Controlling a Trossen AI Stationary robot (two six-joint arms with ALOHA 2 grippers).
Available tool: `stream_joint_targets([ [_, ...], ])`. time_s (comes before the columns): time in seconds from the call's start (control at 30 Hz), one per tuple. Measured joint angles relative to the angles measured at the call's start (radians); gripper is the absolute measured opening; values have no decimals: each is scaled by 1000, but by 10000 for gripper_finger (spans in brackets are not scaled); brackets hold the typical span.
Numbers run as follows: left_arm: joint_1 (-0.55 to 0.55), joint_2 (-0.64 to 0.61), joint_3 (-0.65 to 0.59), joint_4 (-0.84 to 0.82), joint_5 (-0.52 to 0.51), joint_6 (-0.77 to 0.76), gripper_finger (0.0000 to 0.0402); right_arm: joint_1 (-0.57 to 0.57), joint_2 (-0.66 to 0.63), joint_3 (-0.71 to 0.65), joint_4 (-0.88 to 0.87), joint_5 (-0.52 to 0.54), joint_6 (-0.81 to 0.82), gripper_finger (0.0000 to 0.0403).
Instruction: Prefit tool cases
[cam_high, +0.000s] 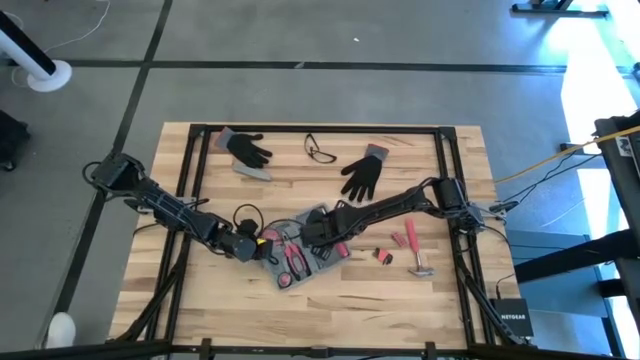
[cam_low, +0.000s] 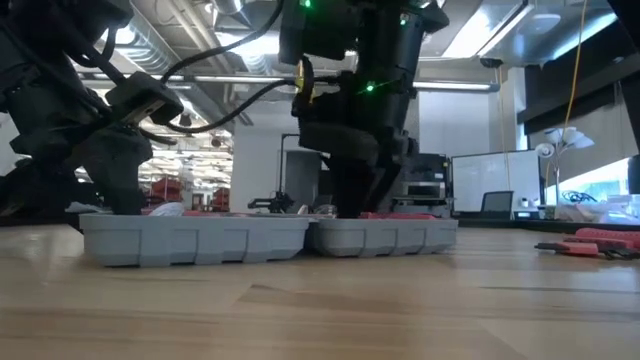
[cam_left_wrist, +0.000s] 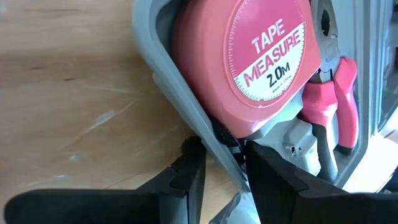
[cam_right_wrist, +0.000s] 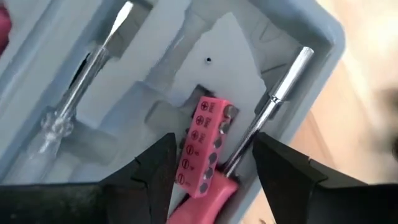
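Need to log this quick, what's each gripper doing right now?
Left gripper: shut on the tool case rim.
Right gripper: open over the bit holder.

wooden table (cam_high: 200, 300), tool case (cam_high: 290, 275), gloves (cam_high: 362, 172), hammer (cam_high: 416, 255)

My two arms are dark, near-black segmented links with rounded joint housings. On my left arm (cam_high: 170, 208) black cables loop loosely near the wrist, beside a small yellow marking at centre left of the frame. My right arm (cam_high: 400, 205) carries a boxy joint at centre right. Seen low, tiny green lights glow on my housing. My fingers (cam_right_wrist: 149, 165) are matte black, wedge-shaped plastic.
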Motion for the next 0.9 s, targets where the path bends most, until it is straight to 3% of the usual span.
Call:
stream_joint_targets([
  [0.2, 0, 0, 0, -2, 0, -11, 106, 9, 2, 70, 5, 9, -16, 202],
  [0.73, 0, 1, 0, 11, -1, -27, 106, 8, 46, 37, 9, -23, 56, 199],
  [0.9, 0, 1, -1, 14, -1, -27, 106, 5, 48, 37, 4, -7, 52, 136],
])
